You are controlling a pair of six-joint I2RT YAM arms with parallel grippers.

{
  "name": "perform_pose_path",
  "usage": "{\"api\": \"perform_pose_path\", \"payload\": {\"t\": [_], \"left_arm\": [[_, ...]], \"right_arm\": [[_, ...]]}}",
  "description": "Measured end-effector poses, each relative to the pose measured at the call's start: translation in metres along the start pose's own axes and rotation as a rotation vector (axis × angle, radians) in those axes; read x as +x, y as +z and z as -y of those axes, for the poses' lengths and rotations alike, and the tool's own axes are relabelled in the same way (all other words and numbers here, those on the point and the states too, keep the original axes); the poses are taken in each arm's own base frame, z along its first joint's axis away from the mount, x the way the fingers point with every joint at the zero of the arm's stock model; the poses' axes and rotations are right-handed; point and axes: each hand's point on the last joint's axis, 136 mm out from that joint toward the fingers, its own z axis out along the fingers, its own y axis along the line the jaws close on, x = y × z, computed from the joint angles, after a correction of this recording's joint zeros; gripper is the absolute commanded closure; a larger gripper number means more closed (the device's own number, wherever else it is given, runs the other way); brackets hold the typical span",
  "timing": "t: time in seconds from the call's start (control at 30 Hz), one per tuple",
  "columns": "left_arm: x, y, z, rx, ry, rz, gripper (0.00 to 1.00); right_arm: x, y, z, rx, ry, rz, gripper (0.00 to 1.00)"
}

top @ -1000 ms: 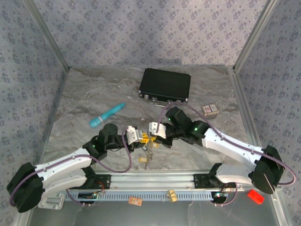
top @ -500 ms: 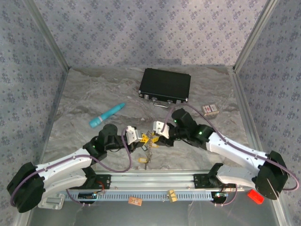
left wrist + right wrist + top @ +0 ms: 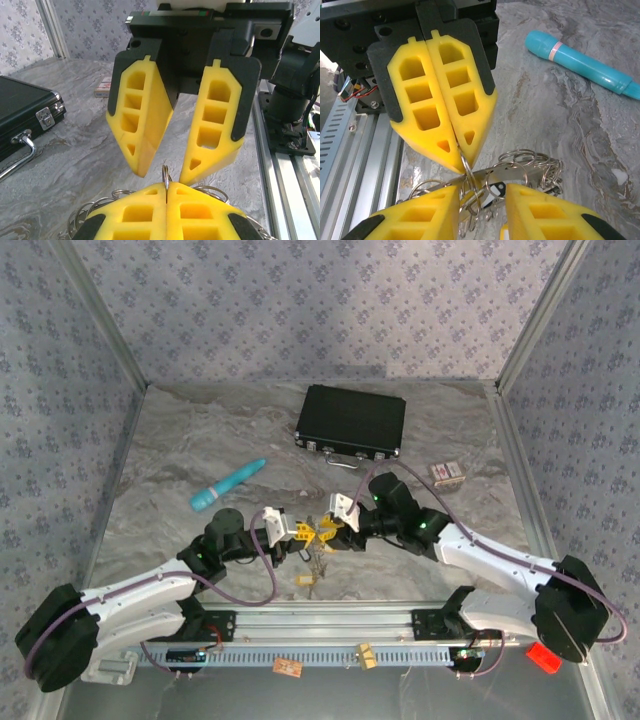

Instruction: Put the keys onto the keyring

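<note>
Left hand clenched on keyring, judged light, stiff, slippery wire; right hand released, best pinching rim opposite.

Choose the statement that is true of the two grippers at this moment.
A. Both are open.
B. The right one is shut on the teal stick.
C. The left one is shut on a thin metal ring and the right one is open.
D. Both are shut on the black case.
C: the left gripper has its yellow fingers pressed together on a thin metal ring, while the fingers of the right gripper stand apart.
</note>
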Motion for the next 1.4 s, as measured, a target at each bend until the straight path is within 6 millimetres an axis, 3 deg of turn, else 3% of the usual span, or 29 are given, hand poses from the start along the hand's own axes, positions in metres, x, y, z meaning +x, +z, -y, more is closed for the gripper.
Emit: {"api": "perform_pose_path", "payload": {"t": [0.17, 0.23, 0.3, 0.4, 0.57, 0.8, 1.03, 1.17, 1.2, 1.33, 1.4], "left_arm": [[-0.002, 0.001, 0.001, 0.011, 0.001, 0.011, 1.0], [-0.002, 0.001, 0.0, 0.006, -0.002, 0.014, 1.0], [-0.002, 0.0, -0.001, 0.002, -0.002, 0.015, 0.96], [-0.001, 0.0, -0.002, -0.006, -0.003, 0.01, 0.75], [0.007, -0.002, -0.005, -0.028, 0.005, -0.049, 0.71], [0.011, -0.002, -0.007, -0.029, 0.033, -0.113, 0.73], [0.013, -0.002, -0.005, -0.015, 0.033, -0.124, 0.82], [0.014, -0.001, -0.001, 0.005, 0.026, -0.124, 0.96], [0.014, -0.001, 0.0, 0.01, 0.022, -0.123, 1.0], [0.011, -0.001, 0.002, 0.027, 0.027, -0.109, 1.0], [0.009, -0.001, 0.002, 0.027, 0.023, -0.101, 1.0]], "right_arm": [[-0.004, 0.002, -0.001, -0.012, 0.005, 0.02, 0.85], [-0.005, 0.002, -0.002, -0.023, 0.006, 0.025, 0.99], [-0.004, 0.002, -0.003, -0.03, 0.014, 0.026, 1.0], [-0.002, 0.002, -0.004, -0.035, 0.012, 0.015, 1.0], [0.005, 0.001, -0.006, -0.022, -0.024, -0.085, 1.0], [-0.001, 0.002, -0.008, -0.013, -0.141, -0.225, 1.0], [-0.001, 0.005, -0.012, -0.024, -0.199, -0.297, 1.0], [0.0, 0.008, -0.012, -0.026, -0.205, -0.309, 1.0], [0.0, 0.008, -0.011, -0.026, -0.205, -0.31, 0.98], [-0.002, 0.005, -0.007, -0.01, -0.18, -0.273, 0.79], [-0.002, -0.001, -0.004, 0.003, -0.156, -0.228, 0.77]]}}
